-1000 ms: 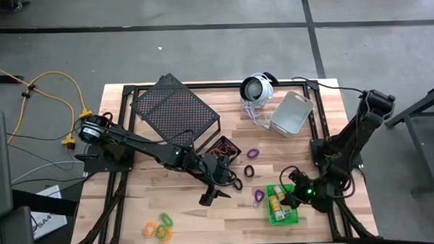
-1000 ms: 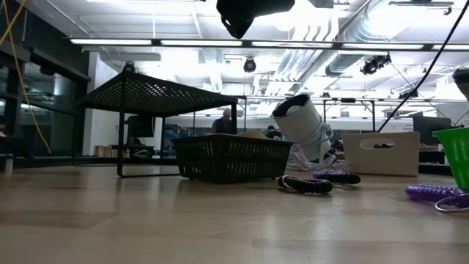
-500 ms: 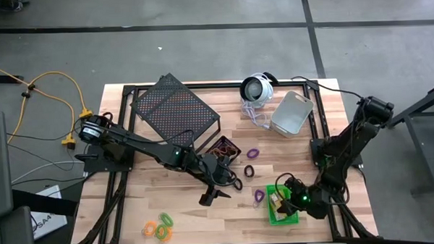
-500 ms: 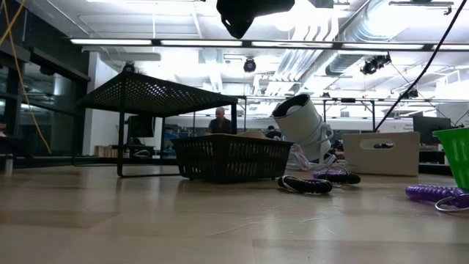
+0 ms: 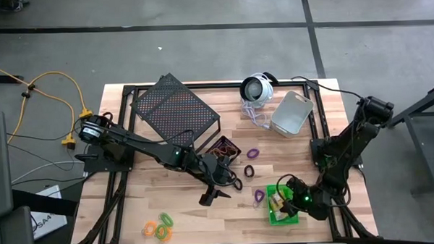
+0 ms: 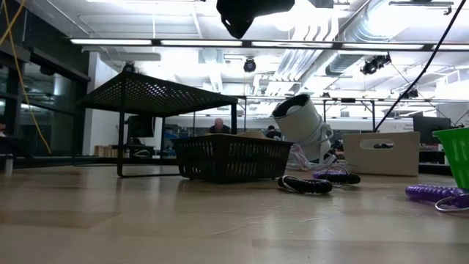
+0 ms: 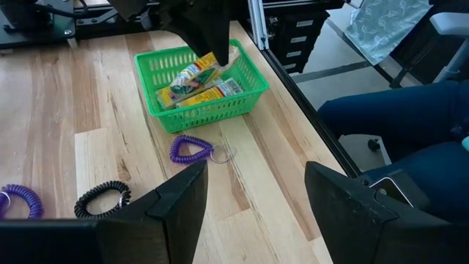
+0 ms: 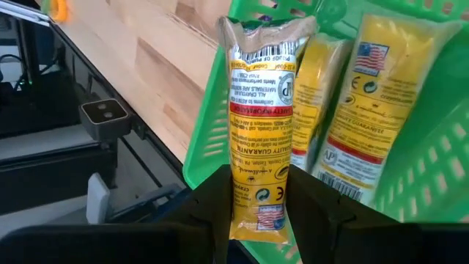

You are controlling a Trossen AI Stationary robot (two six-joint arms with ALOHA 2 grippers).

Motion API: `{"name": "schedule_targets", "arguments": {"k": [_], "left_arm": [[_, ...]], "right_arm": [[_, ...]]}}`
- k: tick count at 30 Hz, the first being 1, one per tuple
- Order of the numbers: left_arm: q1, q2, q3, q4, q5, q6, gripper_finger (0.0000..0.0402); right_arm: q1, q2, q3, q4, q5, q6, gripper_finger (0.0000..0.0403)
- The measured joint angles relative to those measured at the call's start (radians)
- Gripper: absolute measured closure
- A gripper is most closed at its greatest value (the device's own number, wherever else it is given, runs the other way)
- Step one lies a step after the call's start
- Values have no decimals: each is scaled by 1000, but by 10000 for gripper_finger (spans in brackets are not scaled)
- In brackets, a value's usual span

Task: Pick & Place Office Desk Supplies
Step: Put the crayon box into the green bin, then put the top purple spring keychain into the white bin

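Note:
My right gripper (image 8: 260,220) hangs over the green bin (image 5: 284,215) near the table's near right corner, shut on a yellow packet (image 8: 258,125). Two more yellow packets (image 8: 359,103) lie in that bin. My left gripper (image 7: 256,220) is open above the middle of the table (image 5: 215,186) and touches nothing. A purple loop (image 7: 192,149) and a black loop (image 7: 102,198) lie flat on the wood between it and the green bin. Orange and green loops (image 5: 159,225) lie near the near edge. The small black bin (image 5: 224,148) stands beside the rack, the grey bin (image 5: 291,113) farther back. My right gripper pinches the yellow packet's near end (image 8: 256,209) between its two fingers, which lie along its length. The fingers come slanting down from above. The packet points down into the green bin (image 7: 198,88). Whether its free end (image 8: 265,33) touches the bin, I cannot tell.
The large black mesh rack (image 5: 174,109) stands at the far left. The round white-and-black device with its cord (image 5: 257,88) sits at the far edge. Another purple loop (image 5: 253,154) lies mid-table. Bare wood lies along the near edge, left of the green bin.
My right gripper, carrying the yellow packet, has moved a little toward the table's left and near edges, over the green bin, and then held still. Nothing else on the table has moved.

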Motion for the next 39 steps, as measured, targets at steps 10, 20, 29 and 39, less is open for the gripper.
{"name": "schedule_targets", "arguments": {"k": [10,20,29,39], "left_arm": [[0,0,0,0,0,0,179],[0,0,0,0,0,0,179],[0,0,0,0,0,0,179],[0,0,0,0,0,0,179]], "right_arm": [[0,0,0,0,10,-20,271],[0,0,0,0,10,-20,193],[0,-4,0,1,19,-20,190],[-1,-209,1,-157,85,-56,203]]}}
